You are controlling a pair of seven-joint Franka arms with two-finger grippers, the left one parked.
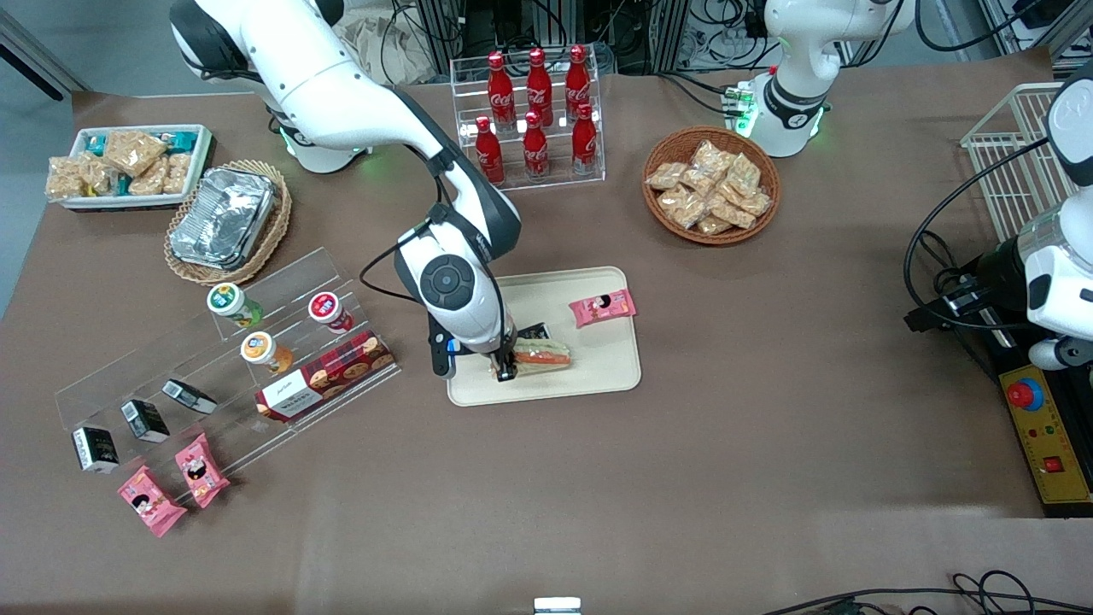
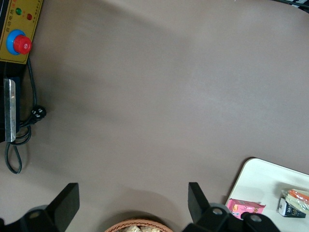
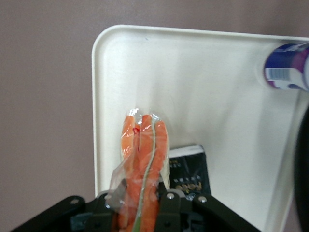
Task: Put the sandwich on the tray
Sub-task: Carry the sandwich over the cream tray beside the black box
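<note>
black carton [image 1: 535, 331] beside sandwich [image 1: 541, 352] — gripper [image 1: 505, 370]

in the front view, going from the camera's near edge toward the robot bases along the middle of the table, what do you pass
tray near rim → sandwich held over the tray in the gripper → pink snack packet on the tray → clear rack of red cola bottles
</note>
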